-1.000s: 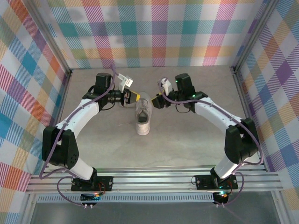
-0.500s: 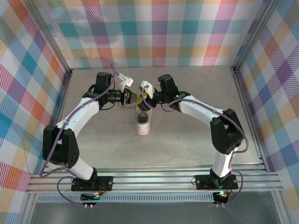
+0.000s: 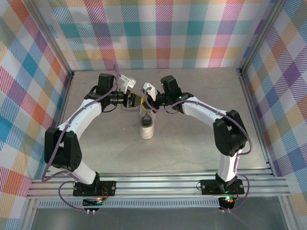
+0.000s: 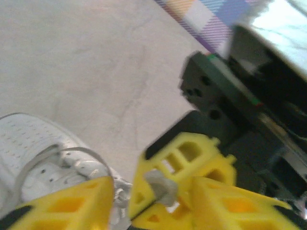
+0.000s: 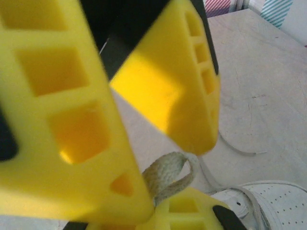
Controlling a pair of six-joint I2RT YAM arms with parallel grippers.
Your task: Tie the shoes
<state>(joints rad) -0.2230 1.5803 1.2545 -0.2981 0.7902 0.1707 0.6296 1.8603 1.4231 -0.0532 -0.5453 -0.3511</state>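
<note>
Plaid walls (image 3: 158,33) box in a grey table (image 3: 201,139). The white sneaker (image 3: 147,125) lies on it just below both grippers, its far end tucked under their fingertips. A second ago the right gripper (image 3: 147,99) sat well off to its own side of the shoe. It has since swung across and now meets the left gripper (image 3: 138,100) tip to tip, while the left one has hardly shifted. The sneaker has not moved.

From the right wrist, that gripper's yellow fingers (image 5: 48,120) are shut with lace showing at their tips, so it seems to be grasping the lace. A short loop of lace (image 5: 165,175) pokes up right at the tips of its closed fingers, against a yellow finger of the other gripper (the two hands are practically interlocked here). From the left wrist, the same stub of lace shows among crowded yellow fingers (image 4: 72,203) just ahead of the camera, with the sneaker's laced top below and to one side. The left gripper is not clenched on the lace, because its fingers are opening.

As I read it, the closing-in looks like a hand-over or a two-handed pull on the lace, somewhere early to midway in the knot. No bow is visible yet. The next move would want the left fingers to draw away from the loop without knocking it free.
</note>
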